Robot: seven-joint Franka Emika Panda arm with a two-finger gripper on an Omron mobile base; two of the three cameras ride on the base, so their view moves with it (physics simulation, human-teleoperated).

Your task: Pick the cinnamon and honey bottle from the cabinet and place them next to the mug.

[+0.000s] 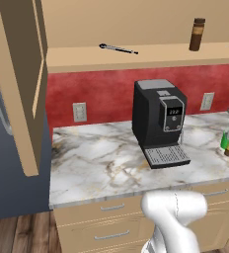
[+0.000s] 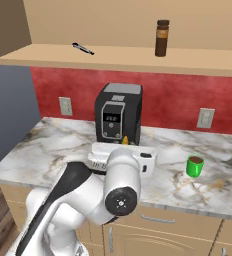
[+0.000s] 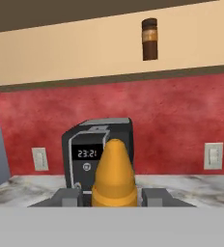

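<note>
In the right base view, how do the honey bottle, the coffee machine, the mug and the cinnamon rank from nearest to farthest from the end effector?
1. Honey bottle: held in the end effector.
2. Coffee machine: just behind it.
3. Mug: on the counter, to the right.
4. Cinnamon: high on the cabinet shelf.

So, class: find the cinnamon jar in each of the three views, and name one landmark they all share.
Left base view: cinnamon jar at upper right, upright on the cabinet shelf.
Right base view: upper middle-right, on the same shelf.
Hand view: top, right of centre, on the shelf.
Shared landmark: the black coffee machine, lower and to the jar's left.
</note>
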